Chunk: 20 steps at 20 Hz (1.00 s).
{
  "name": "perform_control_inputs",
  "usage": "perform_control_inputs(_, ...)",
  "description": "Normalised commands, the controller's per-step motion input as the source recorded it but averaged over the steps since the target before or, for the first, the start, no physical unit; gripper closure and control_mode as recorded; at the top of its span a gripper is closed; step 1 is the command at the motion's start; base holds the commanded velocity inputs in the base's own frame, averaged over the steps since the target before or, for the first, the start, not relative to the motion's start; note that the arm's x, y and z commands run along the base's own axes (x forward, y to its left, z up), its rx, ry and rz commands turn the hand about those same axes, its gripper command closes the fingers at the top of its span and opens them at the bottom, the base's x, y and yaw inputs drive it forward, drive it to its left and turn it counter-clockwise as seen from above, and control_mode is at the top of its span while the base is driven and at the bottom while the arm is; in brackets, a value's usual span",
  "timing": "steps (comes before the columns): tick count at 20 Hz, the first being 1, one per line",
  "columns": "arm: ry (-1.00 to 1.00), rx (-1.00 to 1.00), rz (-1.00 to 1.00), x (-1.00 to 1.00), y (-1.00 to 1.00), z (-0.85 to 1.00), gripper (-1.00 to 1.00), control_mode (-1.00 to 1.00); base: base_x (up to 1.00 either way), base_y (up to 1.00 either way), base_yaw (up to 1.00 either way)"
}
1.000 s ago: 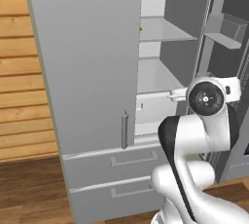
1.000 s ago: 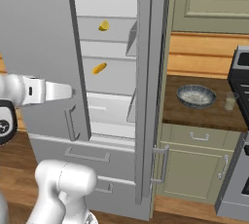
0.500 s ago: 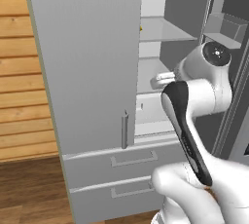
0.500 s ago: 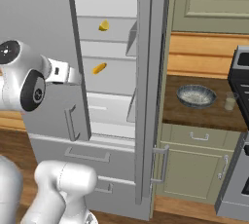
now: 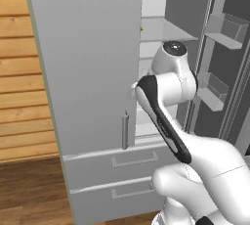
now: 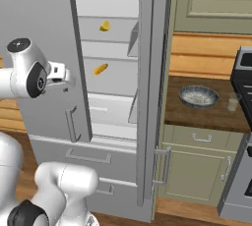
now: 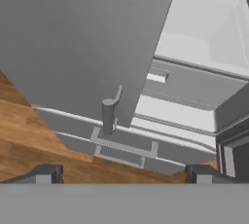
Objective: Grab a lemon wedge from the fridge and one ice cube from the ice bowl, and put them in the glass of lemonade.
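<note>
The fridge [image 6: 39,18] has its left door shut and its right door [image 6: 150,72] swung open, showing white shelves. A tiny yellow lemon wedge [image 6: 105,25] lies on an upper shelf, and its edge peeks past the door [image 5: 141,28] in the left base view. My gripper [image 6: 67,77] hangs open and empty in front of the shut left door, level with the middle shelves. In the hand view its fingertips [image 7: 46,173] stand far apart, looking down at the door handle [image 7: 109,113]. The ice bowl [image 6: 198,96] and the glass of lemonade [image 6: 232,102] sit on the counter to the right.
A second yellow-orange piece [image 6: 100,69] lies on the shelf below the wedge. Two drawers [image 5: 132,160] close the fridge's bottom. The open door's bins [image 5: 222,28] jut out at the right. A stove [image 6: 243,87] borders the counter, and wooden floor [image 7: 29,140] lies below.
The arm has risen and folded up in front of the fridge, lifting the hand a little beside the left door. The gripper has stayed open.
</note>
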Motion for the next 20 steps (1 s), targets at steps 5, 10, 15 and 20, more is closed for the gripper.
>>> perform_control_inputs(5,0.14,-0.03,0.05,0.61,0.61,-1.00,-1.00,-1.00,0.00,0.00,0.00)
perform_control_inputs(10,0.01,0.00,-0.04,0.27,0.01,-0.91,-1.00,-1.00,0.00,0.00,0.00)
perform_control_inputs(15,0.00,0.00,-0.06,0.38,0.00,-0.74,-1.00,-1.00,0.00,0.00,0.00)
perform_control_inputs(20,0.00,0.06,-0.04,0.57,0.02,-0.36,-1.00,-1.00,0.00,0.00,0.00)
